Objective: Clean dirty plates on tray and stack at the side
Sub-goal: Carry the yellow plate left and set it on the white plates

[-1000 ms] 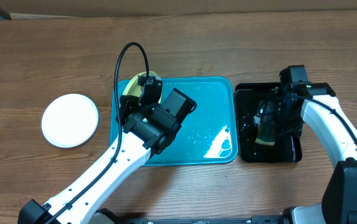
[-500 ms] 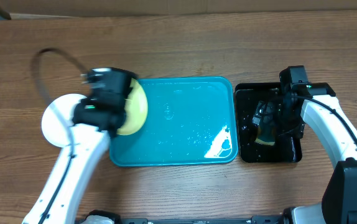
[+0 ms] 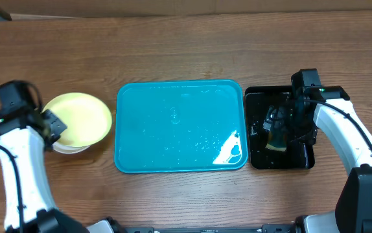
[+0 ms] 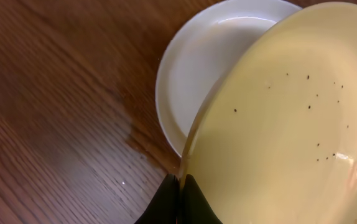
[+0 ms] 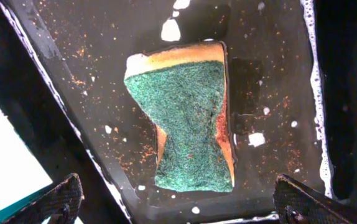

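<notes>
left gripper (image 4: 179, 188) pinched on the yellow-green plate (image 4: 290, 124) rim, plate tilted over white plate (image 4: 197, 68) left of teal tray (image 3: 179, 126) | no plates on that tray, so I'm guessing last one, just needs setting down | right gripper (image 5: 181, 202) spread above sponge (image 5: 188, 118) in black tray (image 3: 302, 158)

**Left arm clamped, right arm wide apart**

Left arm (image 3: 19, 175) comes up from the bottom-left corner, with the wrist at the far left edge and turned inward. Left gripper (image 3: 54, 125) is pinched onto the rim of the pale yellow-green plate (image 3: 79, 116), black fingertips (image 4: 166, 202) nearly touching. Right arm (image 3: 345, 139) comes in from the right edge, elbow bent, wrist pointing down. Right gripper (image 3: 278, 127) is spread wide and holds nothing. Its fingertips (image 5: 63, 199) sit at the wrist view's lower corners.
</notes>
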You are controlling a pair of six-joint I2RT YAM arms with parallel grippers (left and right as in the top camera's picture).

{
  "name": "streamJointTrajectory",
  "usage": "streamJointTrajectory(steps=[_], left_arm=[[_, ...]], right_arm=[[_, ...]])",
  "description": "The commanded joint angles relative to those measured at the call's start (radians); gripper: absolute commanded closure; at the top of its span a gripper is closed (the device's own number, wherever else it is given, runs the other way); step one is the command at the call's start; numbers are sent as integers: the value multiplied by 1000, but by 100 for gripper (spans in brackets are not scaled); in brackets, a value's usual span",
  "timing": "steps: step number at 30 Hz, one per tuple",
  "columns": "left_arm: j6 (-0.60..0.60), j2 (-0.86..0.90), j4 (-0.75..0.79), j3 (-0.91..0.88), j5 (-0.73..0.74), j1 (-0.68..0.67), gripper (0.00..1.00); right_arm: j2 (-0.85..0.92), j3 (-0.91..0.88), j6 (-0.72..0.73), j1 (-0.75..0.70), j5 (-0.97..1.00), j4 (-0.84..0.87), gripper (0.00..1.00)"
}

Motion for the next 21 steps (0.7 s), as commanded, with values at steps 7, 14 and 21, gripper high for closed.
streamJointTrajectory(steps=[7,14,21], left_arm=[[-18,98,38,20,97,94,55],[30,73,24,56,279,90,30],[140,-46,17,71,343,-40,25]], right_arm=[[-21,26,-4,3,-3,2,0],[-21,29,-16,3,-7,17,0],[-21,119,-101,4,-91,25,0]])
